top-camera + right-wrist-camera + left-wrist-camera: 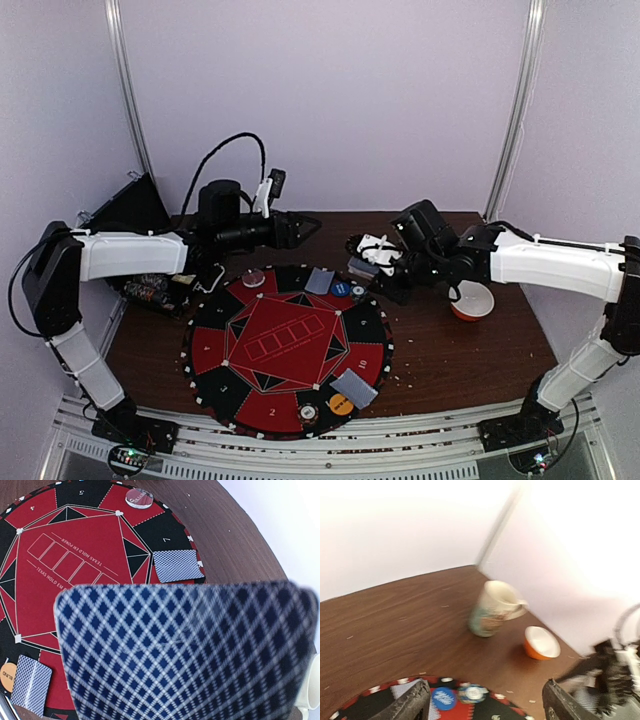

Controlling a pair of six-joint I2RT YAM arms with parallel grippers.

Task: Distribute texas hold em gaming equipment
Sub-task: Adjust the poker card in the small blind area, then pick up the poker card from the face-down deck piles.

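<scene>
A round red-and-black poker mat (250,345) lies mid-table. On it are two blue-backed cards, one at the far edge (318,281) and one at the near right (354,388). There is also a blue chip (340,288), a clear button (254,279) and an orange button (341,405). My left gripper (300,228) hovers beyond the mat's far edge, open and empty (485,694). My right gripper (368,265) is at the mat's far right edge. It holds blue-backed cards (185,650) that hide its fingers. The blue chip (443,698) also shows between the left fingers.
A white-and-orange bowl (472,300) sits right of the mat, also in the left wrist view (540,642). A patterned mug (492,609) stands behind it. A black panel (130,205) and an electronics box (150,290) are at the far left.
</scene>
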